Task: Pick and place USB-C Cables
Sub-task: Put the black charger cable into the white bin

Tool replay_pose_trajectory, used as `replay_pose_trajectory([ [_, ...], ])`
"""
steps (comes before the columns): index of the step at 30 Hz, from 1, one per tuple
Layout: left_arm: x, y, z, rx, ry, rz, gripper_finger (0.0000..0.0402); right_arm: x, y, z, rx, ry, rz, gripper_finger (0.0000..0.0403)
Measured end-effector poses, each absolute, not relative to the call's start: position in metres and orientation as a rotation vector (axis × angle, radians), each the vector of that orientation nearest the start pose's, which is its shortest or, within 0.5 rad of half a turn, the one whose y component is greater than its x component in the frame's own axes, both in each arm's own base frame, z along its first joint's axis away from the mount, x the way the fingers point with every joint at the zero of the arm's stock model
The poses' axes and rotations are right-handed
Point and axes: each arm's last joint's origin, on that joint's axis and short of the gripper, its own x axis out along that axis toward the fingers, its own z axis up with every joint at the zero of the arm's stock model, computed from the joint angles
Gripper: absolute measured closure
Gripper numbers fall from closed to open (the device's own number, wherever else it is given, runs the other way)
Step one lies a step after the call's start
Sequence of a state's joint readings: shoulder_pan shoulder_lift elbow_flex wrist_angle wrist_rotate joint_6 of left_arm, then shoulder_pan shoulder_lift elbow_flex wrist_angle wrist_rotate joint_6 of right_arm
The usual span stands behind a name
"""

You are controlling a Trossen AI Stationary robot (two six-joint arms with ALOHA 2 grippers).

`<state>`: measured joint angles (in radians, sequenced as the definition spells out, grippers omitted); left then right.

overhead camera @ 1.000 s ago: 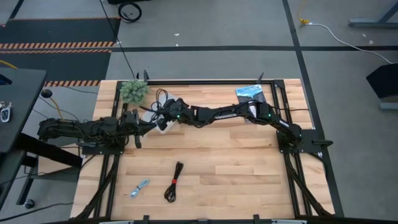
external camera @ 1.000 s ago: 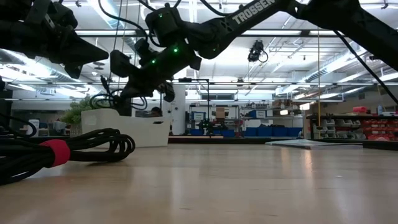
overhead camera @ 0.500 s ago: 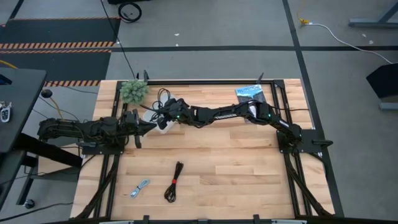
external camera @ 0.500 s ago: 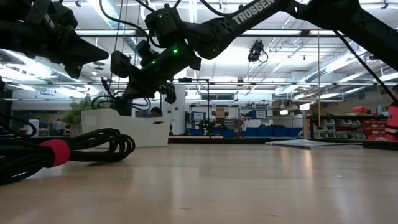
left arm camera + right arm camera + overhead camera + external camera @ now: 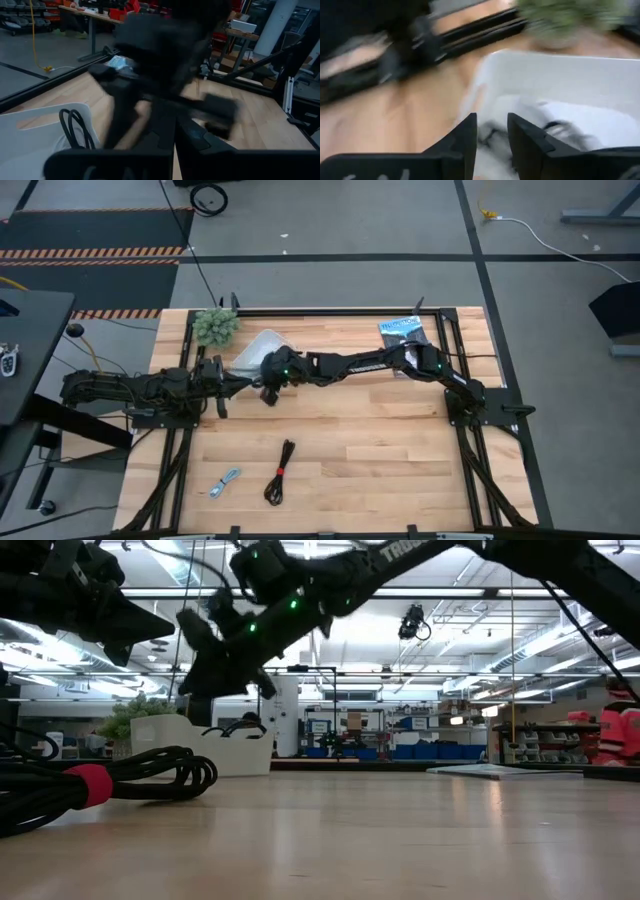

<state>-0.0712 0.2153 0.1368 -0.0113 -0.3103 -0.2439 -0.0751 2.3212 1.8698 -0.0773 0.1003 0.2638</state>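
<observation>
A white bin (image 5: 255, 348) stands at the table's far left. The thin black coil (image 5: 75, 127) lies inside it, and one loop (image 5: 243, 724) shows above the rim. My right gripper (image 5: 492, 132) is open and empty, and hovers just off the bin's near side (image 5: 267, 387). My left gripper (image 5: 225, 382) waits at the bin's left side. The black bundle with the red tie (image 5: 280, 472) and the short silver-grey cable (image 5: 225, 482) lie flat near the table's near edge.
A green plant (image 5: 215, 327) stands at the far left corner behind the bin. The flat blue-and-black packet (image 5: 405, 330) lies at the far right. Bare wood (image 5: 380, 450) stretches across the middle and right of the table. A person in red (image 5: 620, 730) shows far off.
My right gripper has pulled back from over the bin toward the table's near edge, uncovering the bin. The thin black coil that hung below it now lies in the bin with a loop over the rim. The left arm has kept still.
</observation>
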Motion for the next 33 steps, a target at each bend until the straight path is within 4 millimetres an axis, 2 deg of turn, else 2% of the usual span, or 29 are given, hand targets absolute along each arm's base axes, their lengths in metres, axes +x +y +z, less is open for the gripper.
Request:
replay_pose_trajectory([
  [4,0.106,0.001,0.192,-0.225,0.059,0.249,0.0390,0.522,-0.021,0.194,0.136,0.625,-0.129,0.0289],
  [10,0.106,0.001,0.192,-0.225,0.059,0.249,0.0390,0.510,0.005,0.180,0.089,0.812,-0.118,0.0289],
  [13,0.106,0.001,0.192,-0.225,0.059,0.249,0.0390,0.504,0.026,0.176,0.034,0.878,-0.126,0.0289],
  [18,0.106,0.001,0.192,-0.225,0.059,0.249,0.0390,0.501,0.073,0.186,-0.047,0.837,0.065,0.0289],
  [22,0.106,0.001,0.192,-0.225,0.059,0.249,0.0390,0.495,0.107,0.186,-0.105,0.832,0.188,0.0286],
  [27,0.106,0.001,0.192,-0.225,0.059,0.249,0.0390,0.491,0.122,0.186,-0.027,0.844,0.210,0.0266],
  [33,0.106,0.001,0.192,-0.225,0.059,0.248,0.0390,0.493,0.144,0.183,-0.037,0.783,0.216,0.0230],
])
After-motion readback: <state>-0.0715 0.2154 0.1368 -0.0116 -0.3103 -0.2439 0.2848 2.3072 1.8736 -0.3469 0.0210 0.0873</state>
